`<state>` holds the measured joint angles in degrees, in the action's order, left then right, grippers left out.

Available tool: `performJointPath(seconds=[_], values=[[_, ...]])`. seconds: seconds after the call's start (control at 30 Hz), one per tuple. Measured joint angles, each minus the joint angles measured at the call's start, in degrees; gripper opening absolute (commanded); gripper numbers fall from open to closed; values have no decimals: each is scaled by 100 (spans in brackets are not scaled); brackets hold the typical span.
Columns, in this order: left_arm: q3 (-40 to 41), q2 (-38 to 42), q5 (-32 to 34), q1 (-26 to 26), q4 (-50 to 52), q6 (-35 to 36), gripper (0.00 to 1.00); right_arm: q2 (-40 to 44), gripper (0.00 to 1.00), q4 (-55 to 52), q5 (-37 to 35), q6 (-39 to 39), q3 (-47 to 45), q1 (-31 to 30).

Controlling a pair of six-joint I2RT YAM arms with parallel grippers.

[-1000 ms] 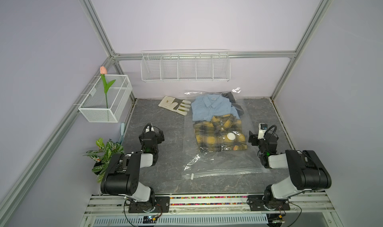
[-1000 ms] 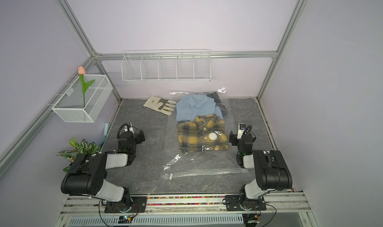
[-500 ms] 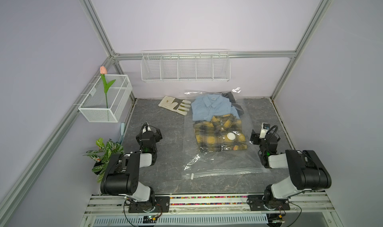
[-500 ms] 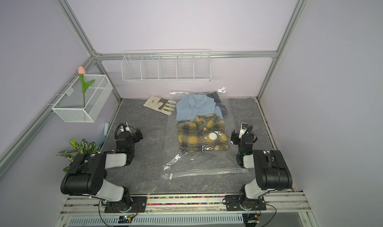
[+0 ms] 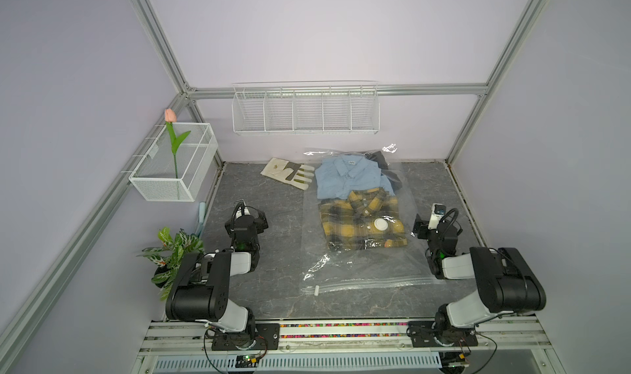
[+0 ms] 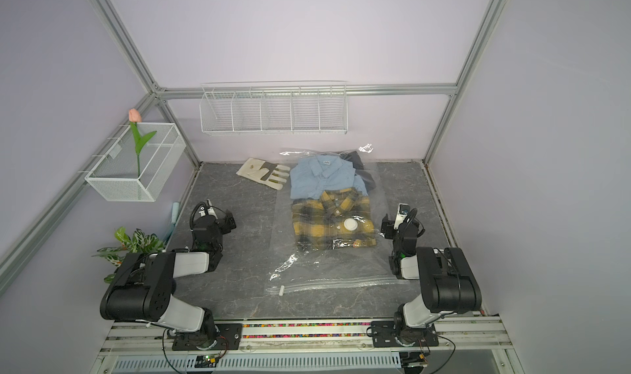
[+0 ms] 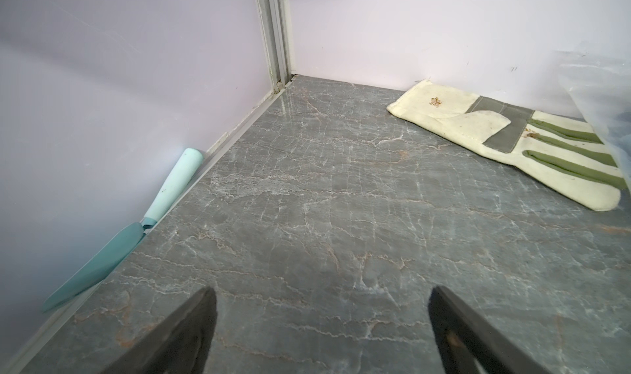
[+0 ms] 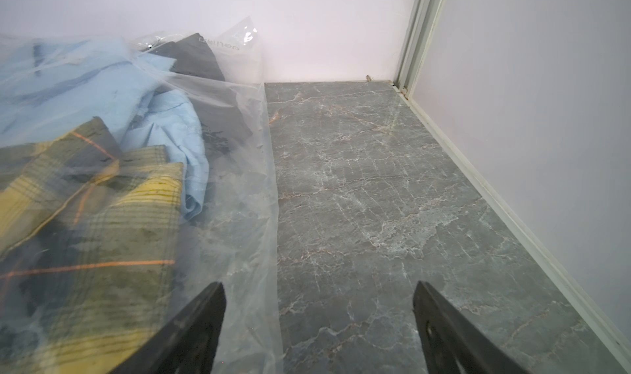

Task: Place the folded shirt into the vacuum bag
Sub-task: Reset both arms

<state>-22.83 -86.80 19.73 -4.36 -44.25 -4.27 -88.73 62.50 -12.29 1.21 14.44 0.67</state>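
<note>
The vacuum bag [image 5: 368, 266] is lying flat on the grey marbled bench [image 5: 273, 252], stretching from the back wall toward the robot. Its zip-seal strip [image 5: 375, 283] is running along the near edge, and the small white slider clip [image 5: 316, 290] is sitting at the strip's left end. Inside the bag the folded yellow plaid shirt [image 5: 345, 225] is lying about halfway along, with the bag's round white valve [image 5: 379, 223] showing over it. A folded light blue shirt [image 5: 345, 179] is lying just beyond it, overlapped by the plaid collar, and a dark garment [image 5: 386, 165] is peeking out at the far right corner (all three are showing through the plastic in both top views).

The left hand [image 7: 321, 288] is hovering low over bare bench, well apart from the bag; its two fingers are standing wide apart and are gripping nothing. The right hand [image 8: 318, 283] is hanging just beside the bag's right edge, released as well and carrying nothing. In the right wrist view one finger [image 8: 205, 314] is showing against the clear plastic; whether it is touching the bag, I cannot tell.

A cream work glove [image 5: 288, 172] with green stripes is lying near the back wall, just left of the bag. A teal trowel [image 7: 174, 184] is resting along the left wall. A potted plant [image 5: 170, 249] is standing beside the left arm, a pink tulip [image 5: 170, 115] is standing in the white wire basket [image 5: 164, 191], and a wire shelf [image 5: 305, 116] is hanging on the back wall.
</note>
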Motion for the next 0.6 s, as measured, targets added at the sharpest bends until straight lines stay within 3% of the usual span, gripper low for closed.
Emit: performJointPath(seconds=[0.2,0.33,0.43,0.6], values=[[0,0,0,0,0,0,99,245,89,55,-44,-4,-229,-28],[0,0,2,0,0,2,99,2382,89,-1510,4,-153,-149,-103],[-2,0,17,0,0,2,99,3340,89,-1637,-79,-264,-59,-50],[-4,0,20,0,0,2,99,2503,89,-1637,107,-278,-146,-37]])
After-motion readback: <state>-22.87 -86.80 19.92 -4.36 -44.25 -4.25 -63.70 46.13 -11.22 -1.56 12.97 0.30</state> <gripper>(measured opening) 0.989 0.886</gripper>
